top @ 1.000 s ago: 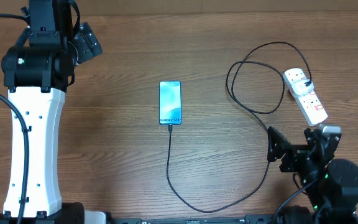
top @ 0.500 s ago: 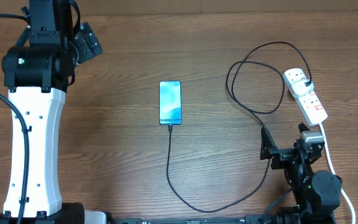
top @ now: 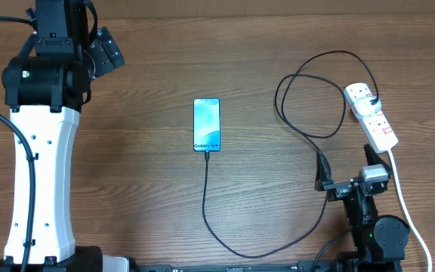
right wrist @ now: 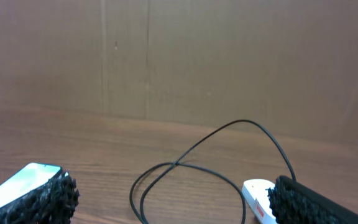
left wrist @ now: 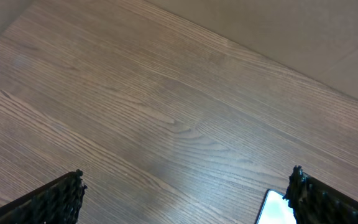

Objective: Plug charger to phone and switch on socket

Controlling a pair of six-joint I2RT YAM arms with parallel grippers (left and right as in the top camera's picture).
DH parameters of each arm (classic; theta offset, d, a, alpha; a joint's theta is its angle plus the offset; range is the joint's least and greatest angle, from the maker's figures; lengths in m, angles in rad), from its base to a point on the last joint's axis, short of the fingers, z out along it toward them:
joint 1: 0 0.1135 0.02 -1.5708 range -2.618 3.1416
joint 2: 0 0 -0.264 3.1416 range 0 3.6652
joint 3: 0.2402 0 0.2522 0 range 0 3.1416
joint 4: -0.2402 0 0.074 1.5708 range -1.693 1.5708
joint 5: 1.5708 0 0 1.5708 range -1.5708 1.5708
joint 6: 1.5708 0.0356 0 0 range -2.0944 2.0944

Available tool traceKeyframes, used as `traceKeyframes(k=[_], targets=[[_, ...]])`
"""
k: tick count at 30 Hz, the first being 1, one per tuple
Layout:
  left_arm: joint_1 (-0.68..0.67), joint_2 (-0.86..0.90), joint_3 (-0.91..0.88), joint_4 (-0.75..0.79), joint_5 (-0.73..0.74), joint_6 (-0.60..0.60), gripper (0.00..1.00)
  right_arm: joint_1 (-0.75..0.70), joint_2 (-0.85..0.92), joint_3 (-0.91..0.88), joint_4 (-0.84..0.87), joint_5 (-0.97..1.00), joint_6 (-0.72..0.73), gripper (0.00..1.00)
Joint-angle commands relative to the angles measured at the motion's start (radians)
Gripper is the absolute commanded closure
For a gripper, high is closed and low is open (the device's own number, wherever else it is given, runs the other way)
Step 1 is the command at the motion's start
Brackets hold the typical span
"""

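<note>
Wooden table (top: 142, 189), arms at its edges: left gripper (left wrist: 185, 196) and right gripper (right wrist: 166, 196) gape empty. Socket (top: 372, 117) lies far right, phone (top: 207, 125) centre, charger (top: 205, 181) apparently joining both; switch state unclear, perhaps outstanding.

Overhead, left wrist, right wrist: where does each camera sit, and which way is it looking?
Overhead: fixed above the table, facing straight down on phone, charger and socket; left arm and right arm show.
Left wrist: on the left arm, tilted down over the table; the open left gripper frames it.
Right wrist: low, facing nearly level toward a brown wall; the open right gripper frames it.
Shared: the phone appears in all three.
</note>
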Motion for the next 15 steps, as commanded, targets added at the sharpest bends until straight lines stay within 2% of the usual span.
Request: traceKeyframes(k=[1,8,15], targets=[[-0.007,0.004,-0.002,0.001,-0.016,-0.010,0.00,0.006,-0.010,-0.044,0.040,0.000,-0.013,0.00],[-0.007,0.004,-0.002,0.001,-0.016,-0.010,0.00,0.024,-0.010,-0.075,0.084,0.000,-0.032,0.00],[-0.007,0.004,-0.002,0.001,-0.016,-0.010,0.00,0.030,-0.010,-0.075,0.007,-0.008,-0.028,0.00]])
